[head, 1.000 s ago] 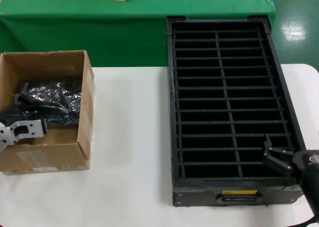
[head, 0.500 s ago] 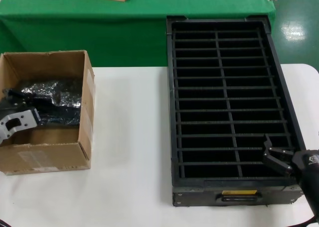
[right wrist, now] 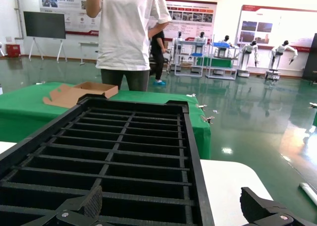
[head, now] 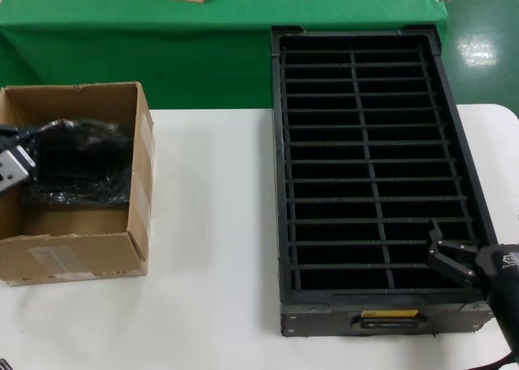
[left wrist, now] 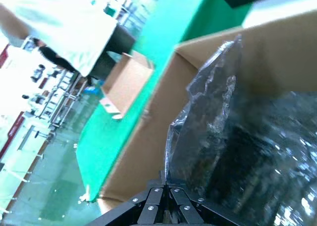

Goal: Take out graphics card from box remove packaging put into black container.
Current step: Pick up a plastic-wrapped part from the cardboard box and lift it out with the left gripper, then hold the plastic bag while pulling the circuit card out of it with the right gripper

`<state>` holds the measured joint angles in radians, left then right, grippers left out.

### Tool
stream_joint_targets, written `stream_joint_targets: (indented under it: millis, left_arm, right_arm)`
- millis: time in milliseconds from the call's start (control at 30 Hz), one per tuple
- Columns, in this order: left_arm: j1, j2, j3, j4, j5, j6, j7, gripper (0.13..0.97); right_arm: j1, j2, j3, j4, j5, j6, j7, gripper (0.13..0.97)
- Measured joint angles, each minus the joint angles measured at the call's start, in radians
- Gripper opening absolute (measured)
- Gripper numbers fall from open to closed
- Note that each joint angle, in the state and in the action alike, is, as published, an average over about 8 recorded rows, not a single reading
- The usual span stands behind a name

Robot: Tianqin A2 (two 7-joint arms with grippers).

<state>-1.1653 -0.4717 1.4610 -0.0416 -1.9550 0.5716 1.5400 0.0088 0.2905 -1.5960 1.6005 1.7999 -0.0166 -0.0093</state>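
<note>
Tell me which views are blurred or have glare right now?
Left wrist view: motion-smeared, with highlights on the packaging pinched by the left gripper. Head view: sharp, floor glare top right. Right wrist view: far room sharp, right gripper fingers soft, floor reflections.

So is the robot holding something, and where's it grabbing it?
Yes. The left pincer pinches the shiny bag by its edge, inside the box. The right pincer holds nothing.

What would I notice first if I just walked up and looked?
Probably the big black container full of empty slots on the right of the table, with the right tool open over its near corner. Then the left tool, pinching a shiny bag in the cardboard box on the left.
</note>
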Motion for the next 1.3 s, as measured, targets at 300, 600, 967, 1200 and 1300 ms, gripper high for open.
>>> stream_joint_targets:
  millis: [300,600,967,1200,1300]
  left_arm:
    - [0.043,-0.012,-0.011,-0.112,-0.012,0.049,-0.160,0.139]
    - [0.176,-0.029,0.009,-0.388,0.008,0.022,-0.383,0.139]
    - [0.389,-0.080,0.010,-0.801,0.031,-0.059,-0.666,0.139]
    - [0.512,-0.117,-0.010,-1.015,0.034,-0.095,-0.812,0.139]
    - [0.557,-0.127,-0.019,-1.086,0.035,-0.102,-0.854,0.139]
  right_arm:
    - [0.000,0.000,0.000,0.000,0.000,0.000,0.000,0.966]
    - [0.000,0.000,0.000,0.000,0.000,0.000,0.000,0.966]
    - [0.000,0.000,0.000,0.000,0.000,0.000,0.000,0.966]
    - [0.007,0.023,-0.021,0.008,0.012,0.017,0.000,0.966]
    - [0.022,0.059,-0.056,0.020,0.034,0.043,-0.002,0.966]
